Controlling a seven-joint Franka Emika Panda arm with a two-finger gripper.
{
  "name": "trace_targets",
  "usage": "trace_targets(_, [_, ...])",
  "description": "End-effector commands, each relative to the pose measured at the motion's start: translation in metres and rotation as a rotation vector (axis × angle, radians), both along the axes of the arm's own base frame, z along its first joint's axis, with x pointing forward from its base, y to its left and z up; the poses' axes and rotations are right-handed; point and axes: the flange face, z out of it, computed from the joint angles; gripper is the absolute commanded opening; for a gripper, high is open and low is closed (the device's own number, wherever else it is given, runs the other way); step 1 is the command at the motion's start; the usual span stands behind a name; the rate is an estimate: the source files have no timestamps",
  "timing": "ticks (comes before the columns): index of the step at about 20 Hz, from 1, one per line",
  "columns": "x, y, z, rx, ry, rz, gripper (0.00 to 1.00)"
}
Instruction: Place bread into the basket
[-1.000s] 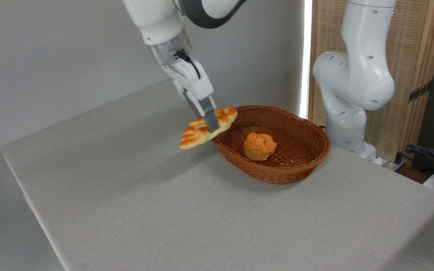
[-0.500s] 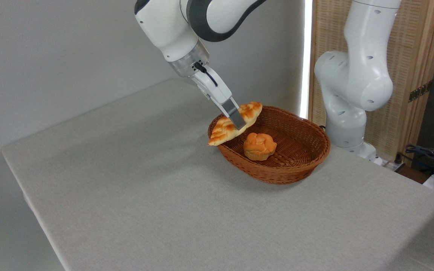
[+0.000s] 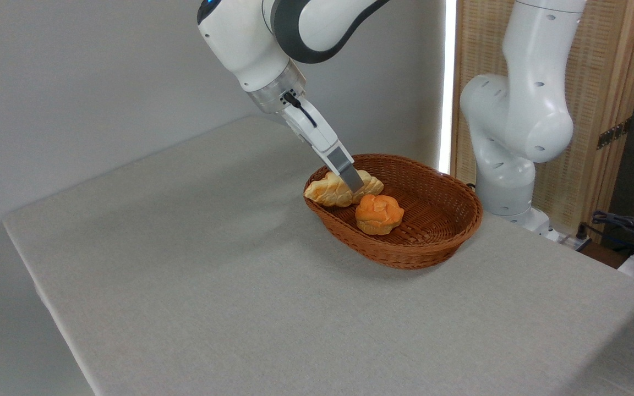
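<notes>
Bread (image 3: 334,190) lies in the basket (image 3: 443,231) at its left end, resting on the sloping wicker wall, its long axis running left to right with one pointed end near the rim. A round orange bun (image 3: 379,213) sits just beside it. Over the loaf, the gripper (image 3: 356,186) has its grey fingertip at the crust; whether it is clamped or released cannot be told. No writing is readable.

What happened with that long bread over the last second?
The gripper carried the bread rightward from beside the basket over its rim, and the loaf now lies lower, inside at the left end. Whether the fingers have let go is unclear. The round bun and basket stayed put.
</notes>
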Motion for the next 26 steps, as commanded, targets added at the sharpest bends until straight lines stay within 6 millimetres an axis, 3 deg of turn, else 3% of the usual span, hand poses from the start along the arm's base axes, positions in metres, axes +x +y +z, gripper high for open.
trace_targets(1, [0.007, -0.002, 0.023, -0.027, -0.045, 0.025, 1.00])
trace_targets(7, [0.052, 0.022, 0.082, -0.114, -0.269, 0.095, 1.00])
trace_targets(11, [0.086, 0.037, 0.101, -0.153, -0.429, 0.154, 1.00])
trace_targets(13, [0.106, 0.053, 0.110, -0.162, -0.477, 0.196, 1.00])
trace_targets(19, [0.157, 0.076, 0.120, -0.147, -0.541, 0.269, 1.00])
trace_targets(22, [0.162, 0.076, 0.121, -0.133, -0.547, 0.319, 1.00])
trace_targets(26, [0.163, 0.094, 0.123, -0.130, -0.551, 0.352, 1.00])
